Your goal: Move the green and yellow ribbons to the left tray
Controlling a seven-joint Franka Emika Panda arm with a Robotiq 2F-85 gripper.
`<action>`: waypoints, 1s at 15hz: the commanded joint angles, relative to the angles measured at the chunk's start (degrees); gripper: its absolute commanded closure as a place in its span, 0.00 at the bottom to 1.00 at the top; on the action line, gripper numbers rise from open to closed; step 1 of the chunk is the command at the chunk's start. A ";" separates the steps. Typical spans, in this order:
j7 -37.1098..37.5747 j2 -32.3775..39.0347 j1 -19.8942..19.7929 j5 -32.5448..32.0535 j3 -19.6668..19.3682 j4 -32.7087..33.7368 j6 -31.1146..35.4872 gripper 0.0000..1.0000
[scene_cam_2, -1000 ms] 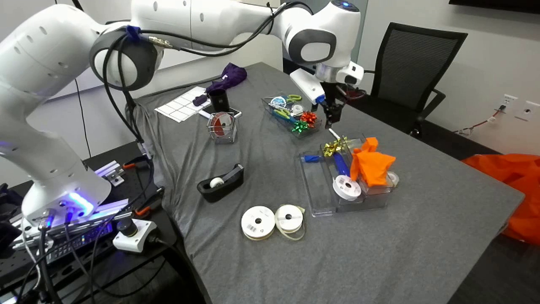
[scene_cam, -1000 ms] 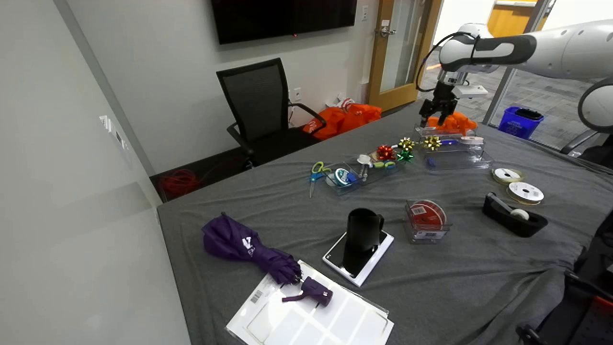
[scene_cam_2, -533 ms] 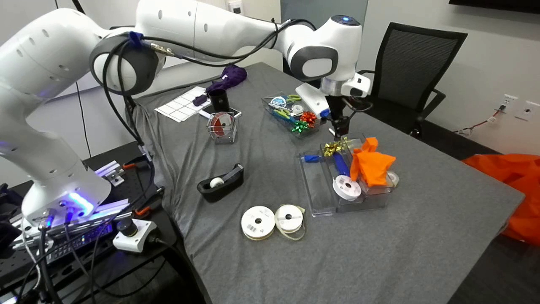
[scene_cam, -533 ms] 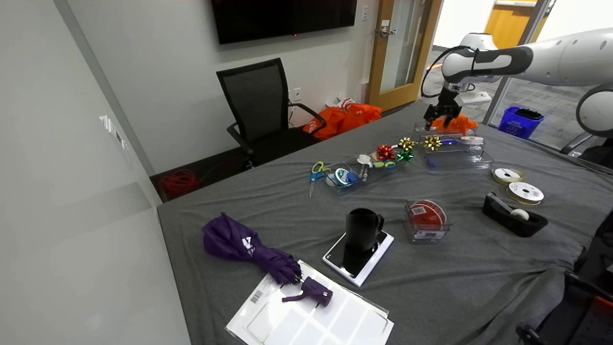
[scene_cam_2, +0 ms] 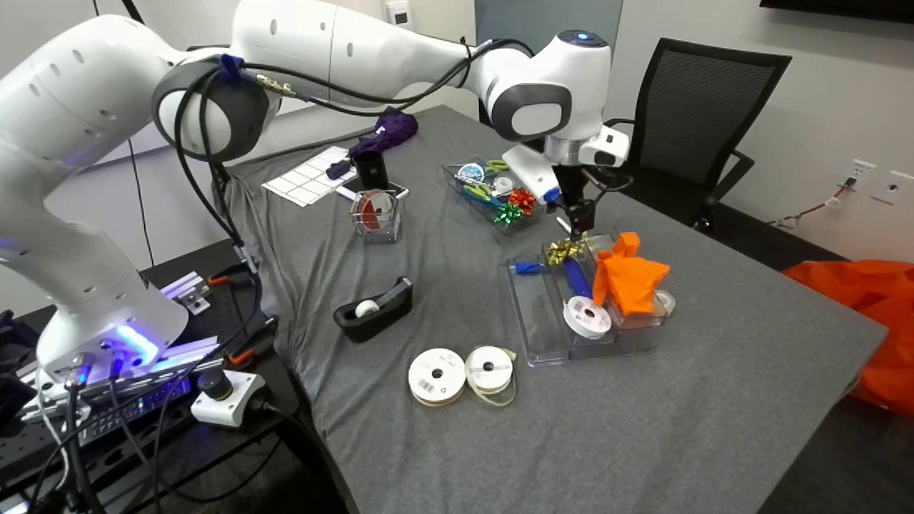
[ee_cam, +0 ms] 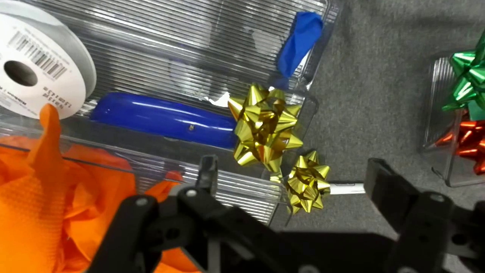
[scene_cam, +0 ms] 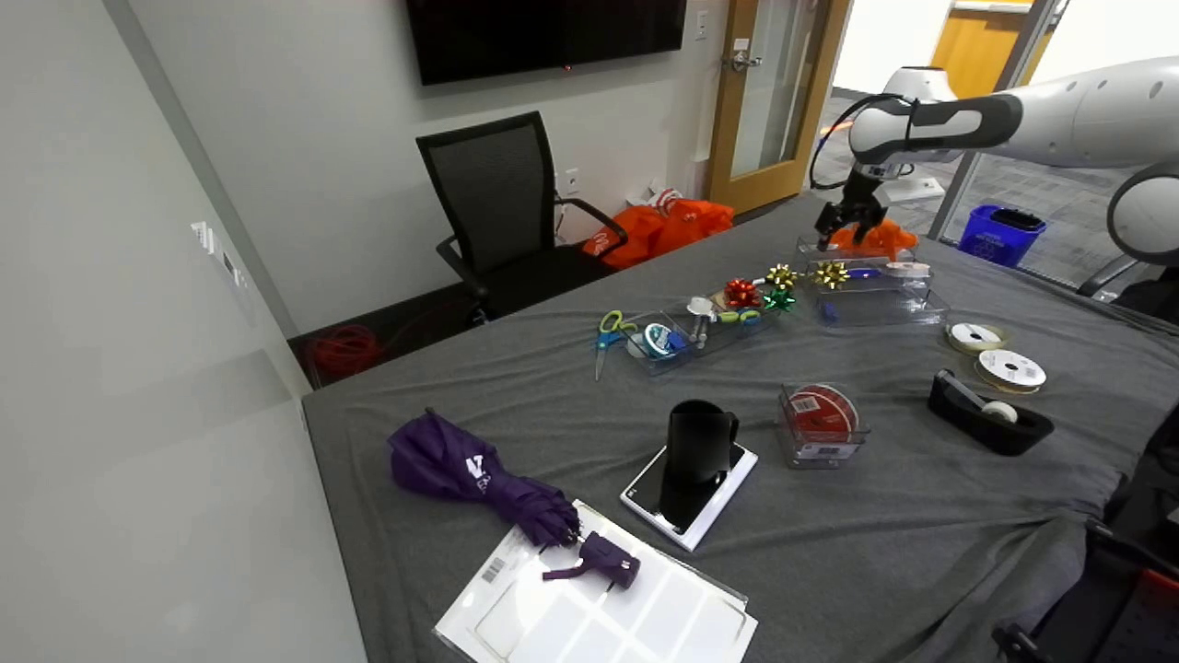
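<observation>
A larger yellow bow (ee_cam: 265, 127) lies at the end of a clear tray compartment; it also shows in both exterior views (scene_cam: 831, 273) (scene_cam_2: 563, 251). A smaller yellow bow (ee_cam: 307, 184) sits beside the tray corner, at a white stick's end; it shows in an exterior view (scene_cam: 781, 276). A green bow (ee_cam: 470, 77) (scene_cam: 778, 298) (scene_cam_2: 508, 213) lies at the near end of the other clear tray (scene_cam_2: 457, 187), next to a red bow. My gripper (ee_cam: 291, 170) (scene_cam: 849, 235) (scene_cam_2: 570, 218) is open and empty above the smaller yellow bow, which shows between its fingers.
The clear compartments (scene_cam_2: 546, 350) hold a blue-handled object (ee_cam: 163, 117), a ribbon spool (ee_cam: 41, 64), a blue piece (ee_cam: 300, 41) and orange cloth (ee_cam: 34, 204). Loose spools (scene_cam_2: 437, 375) and a tape dispenser (scene_cam_2: 375, 308) lie nearby. A red bow (ee_cam: 471, 144) sits in the other tray.
My gripper has come down and shifted slightly toward the clear compartments with the orange cloth, with little movement in the last half second. The bows and trays have not moved.
</observation>
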 commanded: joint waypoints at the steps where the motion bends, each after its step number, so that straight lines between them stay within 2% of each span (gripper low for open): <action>1: -0.59 1.11 -0.73 1.09 0.90 0.78 0.60 0.00; 15: 1.58 5.49 -1.56 1.97 0.68 3.53 3.93 0.00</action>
